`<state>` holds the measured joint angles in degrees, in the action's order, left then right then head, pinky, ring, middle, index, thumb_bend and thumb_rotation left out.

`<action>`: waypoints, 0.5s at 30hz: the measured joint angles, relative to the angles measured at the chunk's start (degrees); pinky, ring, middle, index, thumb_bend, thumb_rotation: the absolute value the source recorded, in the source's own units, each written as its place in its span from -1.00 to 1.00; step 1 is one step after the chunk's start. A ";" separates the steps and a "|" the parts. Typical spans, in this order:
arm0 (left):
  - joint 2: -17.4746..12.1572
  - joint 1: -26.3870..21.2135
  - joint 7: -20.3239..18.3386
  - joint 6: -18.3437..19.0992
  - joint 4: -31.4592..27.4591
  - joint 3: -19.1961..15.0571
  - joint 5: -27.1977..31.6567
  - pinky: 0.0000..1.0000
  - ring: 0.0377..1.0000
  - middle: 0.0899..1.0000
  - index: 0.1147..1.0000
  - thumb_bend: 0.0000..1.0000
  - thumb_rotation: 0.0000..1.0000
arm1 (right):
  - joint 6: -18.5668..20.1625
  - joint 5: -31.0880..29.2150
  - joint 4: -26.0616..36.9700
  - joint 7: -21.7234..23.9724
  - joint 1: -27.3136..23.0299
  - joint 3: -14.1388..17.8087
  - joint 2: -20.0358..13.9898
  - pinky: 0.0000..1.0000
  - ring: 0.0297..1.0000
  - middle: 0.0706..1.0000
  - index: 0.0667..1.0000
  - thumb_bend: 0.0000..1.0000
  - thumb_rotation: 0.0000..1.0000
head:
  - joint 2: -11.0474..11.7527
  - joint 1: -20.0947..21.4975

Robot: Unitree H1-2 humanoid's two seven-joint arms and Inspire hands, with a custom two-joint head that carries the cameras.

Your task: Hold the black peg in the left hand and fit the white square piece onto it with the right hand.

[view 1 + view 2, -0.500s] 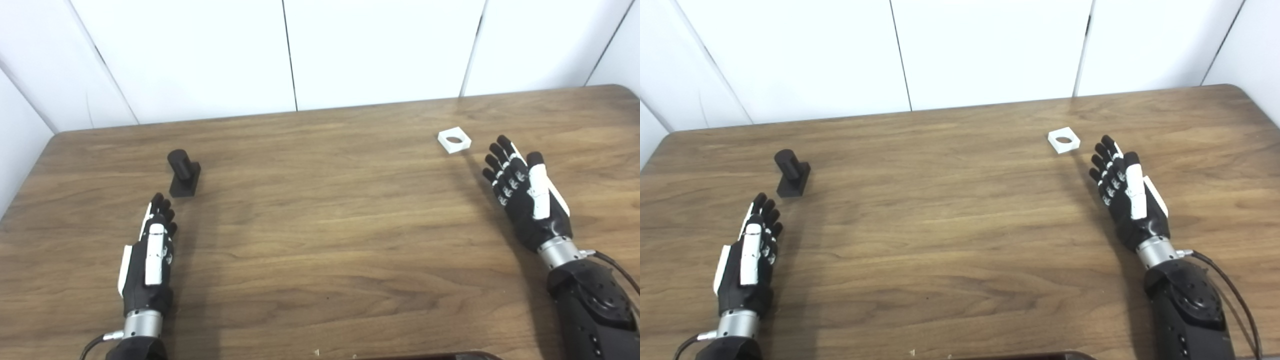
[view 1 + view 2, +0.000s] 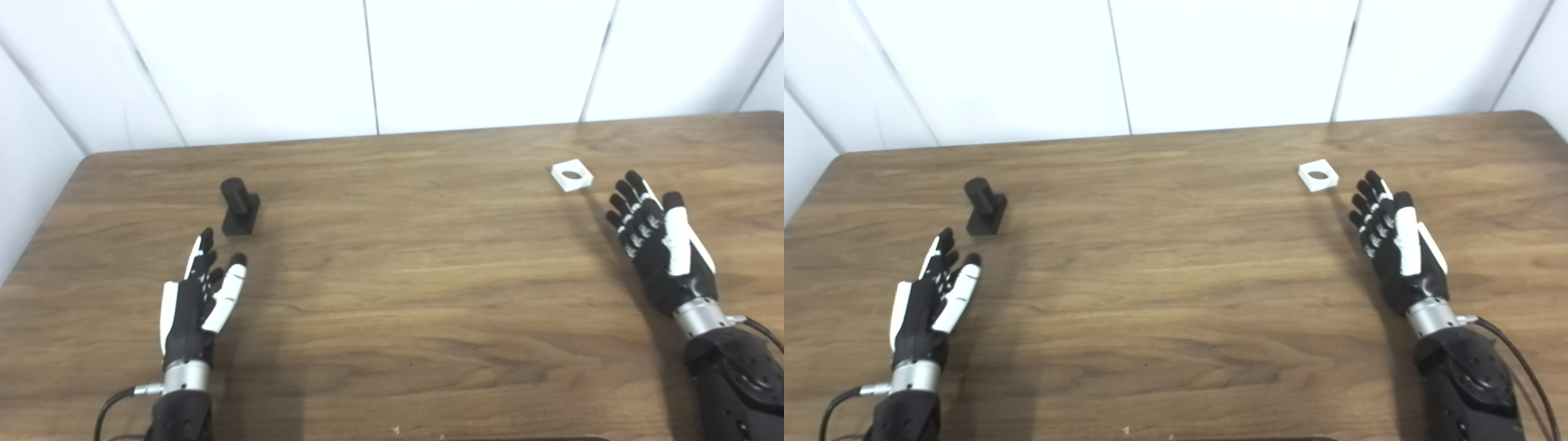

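The left hand [image 2: 199,294] hovers over the near left part of the wooden table [image 2: 404,257], fingers stretched forward and spread with the thumb angled out to the side, holding nothing. Just beyond its fingertips, a little to the right and not touching them, sits the black peg [image 2: 239,207]: a short round post standing on a flat dark base, the whole piece resting on the tabletop. Across the table, the right hand [image 2: 661,245] is also empty and wide, its fingers straight and slightly fanned, pointing toward the far edge. Near those fingertips, just ahead and to the left and apart from them, the white square piece [image 2: 571,175] lies flat on the wood with its round hole facing up. The peg and the square piece are well apart, with bare wood between them. Behind the table's far edge rise plain white wall panels [image 2: 478,61] with thin dark seams.
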<state>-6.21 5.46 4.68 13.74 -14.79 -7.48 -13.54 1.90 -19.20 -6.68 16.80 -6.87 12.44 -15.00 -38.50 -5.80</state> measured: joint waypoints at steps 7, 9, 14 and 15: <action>-0.14 -2.58 2.53 6.71 -2.73 2.10 -13.12 1.00 1.00 1.00 0.89 0.27 -0.05 | -0.30 0.00 -0.39 0.27 -0.29 0.04 -0.10 1.00 1.00 1.00 1.00 0.27 1.00 | 0.09 0.09; -0.14 -3.54 3.21 8.02 -3.04 2.58 -16.08 0.94 1.00 0.99 0.86 0.35 -0.10 | -0.30 -0.01 -0.39 0.26 -0.31 0.04 -0.08 1.00 1.00 1.00 1.00 0.28 1.00 | 0.09 0.09; -0.18 -5.52 5.51 10.12 -3.00 3.79 -23.72 0.77 1.00 0.95 0.78 0.48 -0.18 | -0.32 -0.01 -0.39 0.29 -0.31 0.05 -0.07 1.00 1.00 1.00 1.00 0.29 1.00 | 0.18 -0.09; -0.23 -5.55 6.23 10.16 -2.88 4.22 -25.74 0.75 0.99 0.94 0.76 0.50 -0.20 | -0.32 -0.01 -0.39 0.29 -0.31 0.05 -0.07 1.00 1.00 1.00 1.00 0.28 1.00 | 0.26 -0.26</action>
<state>-6.44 -0.10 10.91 23.90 -17.67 -3.26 -39.28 1.58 -19.21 -7.07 17.08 -7.19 12.49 -15.06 -38.23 -6.06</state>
